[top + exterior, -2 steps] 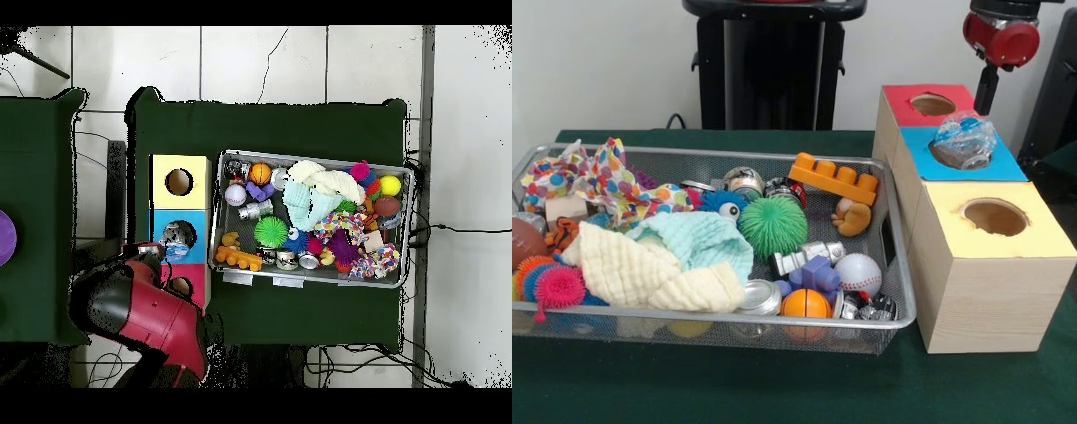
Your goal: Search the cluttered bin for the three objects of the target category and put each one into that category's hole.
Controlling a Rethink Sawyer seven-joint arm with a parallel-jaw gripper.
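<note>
Three wooden boxes stand in a row beside the wire bin point(903, 296): red-topped point(900, 95), blue-topped point(1006, 163) and yellow-topped point(1042, 238), each with a round hole. A crumpled clear plastic bottle point(965, 140) lies across the blue box's hole, partly sunk into it; from overhead the bottle point(178, 236) sits on the blue box point(165, 222). My gripper point(986, 91) hangs at the right edge of the blue box, near the red one, a little above and beyond the bottle, apart from it. The red arm point(140, 312) covers part of the red box from above.
The bin holds metal cans point(743, 181), an orange toy brick point(834, 177), a green spiky ball point(773, 226), a baseball point(858, 274), a small orange ball point(805, 303), a purple block point(815, 273) and cream and mint cloths point(653, 265). A green cloth covers the table point(777, 389).
</note>
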